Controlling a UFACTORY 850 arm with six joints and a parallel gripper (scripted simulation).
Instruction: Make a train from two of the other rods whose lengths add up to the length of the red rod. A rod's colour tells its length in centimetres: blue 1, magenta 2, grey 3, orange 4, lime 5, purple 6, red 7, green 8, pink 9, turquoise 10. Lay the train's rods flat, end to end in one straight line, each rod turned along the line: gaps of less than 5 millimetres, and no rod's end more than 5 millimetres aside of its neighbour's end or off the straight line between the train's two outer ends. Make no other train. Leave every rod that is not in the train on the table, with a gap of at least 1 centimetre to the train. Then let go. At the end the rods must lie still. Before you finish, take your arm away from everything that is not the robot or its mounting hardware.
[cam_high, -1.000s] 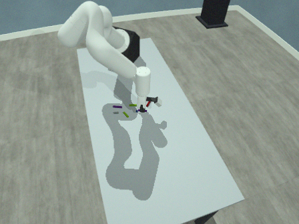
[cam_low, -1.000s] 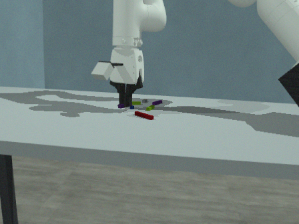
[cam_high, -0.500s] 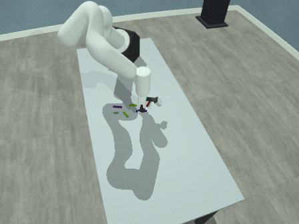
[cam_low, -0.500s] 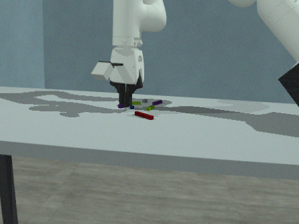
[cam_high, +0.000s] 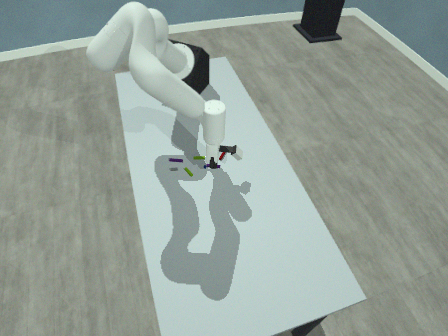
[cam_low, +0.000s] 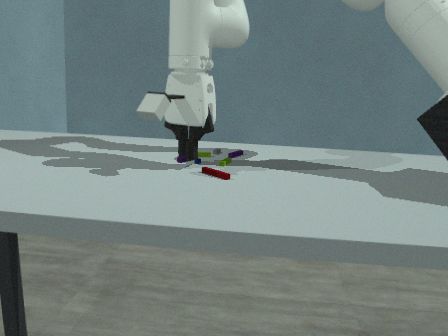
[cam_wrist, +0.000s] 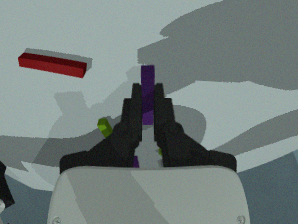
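Note:
My gripper (cam_high: 213, 164) (cam_low: 188, 156) (cam_wrist: 147, 95) is shut on a purple rod (cam_wrist: 148, 72) (cam_low: 182, 159) and holds it down at the table top, with the rod sticking out ahead of the fingers. The red rod (cam_high: 222, 156) (cam_low: 216, 173) (cam_wrist: 53, 63) lies flat close by, apart from the gripper. A small blue rod (cam_low: 198, 161) lies right beside the fingers. A second purple rod (cam_high: 175, 160) (cam_low: 235, 153), two lime rods (cam_high: 199, 158) (cam_high: 188, 171) (cam_low: 204, 154) (cam_low: 225, 161) and a grey rod (cam_high: 173, 169) (cam_low: 217, 150) lie scattered next to it. One lime rod also shows in the wrist view (cam_wrist: 104, 127).
The white table (cam_high: 280, 240) (cam_low: 320, 210) stretches far toward its front edge. The arm's black base (cam_high: 197, 70) stands at the back end of the table. A dark pillar (cam_high: 320, 20) stands on the floor behind.

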